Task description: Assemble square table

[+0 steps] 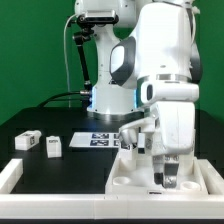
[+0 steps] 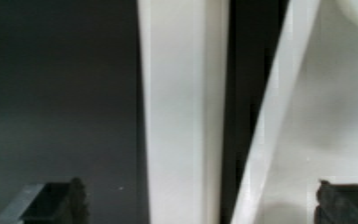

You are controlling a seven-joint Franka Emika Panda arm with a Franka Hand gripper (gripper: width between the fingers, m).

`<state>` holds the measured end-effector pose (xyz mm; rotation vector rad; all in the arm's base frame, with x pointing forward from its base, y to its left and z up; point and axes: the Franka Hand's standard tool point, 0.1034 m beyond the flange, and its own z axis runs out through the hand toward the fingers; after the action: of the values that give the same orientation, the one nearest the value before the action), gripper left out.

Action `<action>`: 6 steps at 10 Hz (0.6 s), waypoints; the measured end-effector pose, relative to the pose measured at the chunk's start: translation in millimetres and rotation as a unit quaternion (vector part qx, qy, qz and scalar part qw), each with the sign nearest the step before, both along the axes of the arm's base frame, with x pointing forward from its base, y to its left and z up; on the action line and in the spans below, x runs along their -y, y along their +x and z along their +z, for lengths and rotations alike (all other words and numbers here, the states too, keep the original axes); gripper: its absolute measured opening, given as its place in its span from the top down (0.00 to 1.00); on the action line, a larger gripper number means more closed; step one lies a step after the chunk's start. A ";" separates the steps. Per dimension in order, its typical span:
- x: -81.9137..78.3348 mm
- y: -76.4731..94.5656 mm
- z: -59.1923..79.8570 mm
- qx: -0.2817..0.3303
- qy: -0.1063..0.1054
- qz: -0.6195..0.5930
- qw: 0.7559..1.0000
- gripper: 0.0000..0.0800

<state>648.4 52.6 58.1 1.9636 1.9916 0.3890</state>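
Observation:
The square slab (image 1: 135, 178) lies flat at the front of the exterior view's right. My gripper (image 1: 166, 178) hangs low over it, fingers pointing down. In the wrist view the gripper (image 2: 201, 206) is open, with dark fingertips (image 2: 51, 205) wide apart. A long white strip (image 2: 181, 110) runs between them, touching neither. I cannot tell whether it is the slab's rim or an edging bar. A slanted white surface (image 2: 327, 90) lies beside it. Two legs (image 1: 27, 141) (image 1: 53, 146) lie on the black table at the exterior view's left. Another tagged white piece (image 1: 133, 134) shows partly behind the arm.
The marker board (image 1: 98, 139) lies flat mid-table behind the slab. A long white bar (image 1: 12, 176) edges the workspace at the front left. The robot's base (image 1: 108, 95) stands at the back, with cables to its left. A green backdrop lies behind.

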 end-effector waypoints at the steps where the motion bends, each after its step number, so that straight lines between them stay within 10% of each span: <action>1: 6.7 1.2 17.3 0.000 -0.005 -0.005 1.000 0.19; 3: 22.2 8.9 43.5 0.010 -0.006 -0.026 1.000 0.19; 6: 21.5 7.5 38.3 0.008 -0.006 -0.025 1.000 0.19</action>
<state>655.9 31.1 96.4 1.9934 1.9265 0.3778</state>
